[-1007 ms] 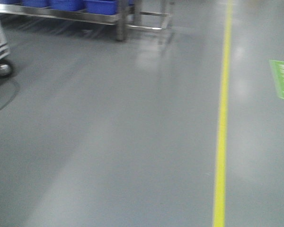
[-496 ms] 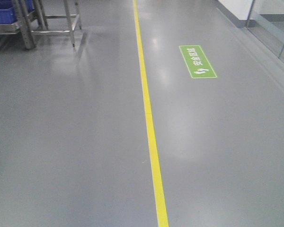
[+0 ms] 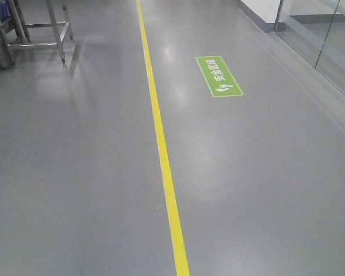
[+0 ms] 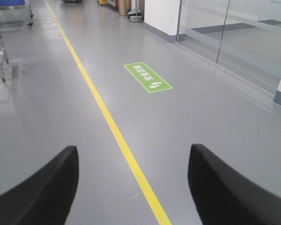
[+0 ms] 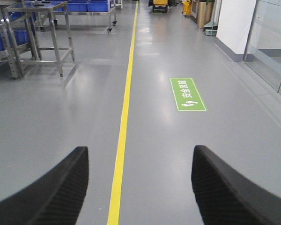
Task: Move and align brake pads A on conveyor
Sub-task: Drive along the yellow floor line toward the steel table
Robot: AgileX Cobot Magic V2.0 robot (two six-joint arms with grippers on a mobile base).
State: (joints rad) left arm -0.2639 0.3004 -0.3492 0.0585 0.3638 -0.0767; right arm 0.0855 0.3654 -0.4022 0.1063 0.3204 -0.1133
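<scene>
Aisle, no work surface. Brake pads A and conveyor appeared in none of the 3 views, so we could not tell which way they lay from either pincer, how their long axis ran, or which arm was nearer.

Left pincer (image 4: 132,157) hung wide open and held nothing. Its 2 black fingers (image 4: 47,187) framed the yellow line (image 4: 112,126) on the grey floor (image 4: 47,108). Right pincer (image 5: 140,154) was likewise wide open and empty, with the same line between its fingers.

Green floor sign (image 3: 218,76) lay right of the line. Steel rack (image 5: 33,6) and blue bins (image 5: 86,6) stood far left, glass wall (image 4: 234,42) to the right. We judged base travel had to precede any reach. Rack contents were too small to make out.
</scene>
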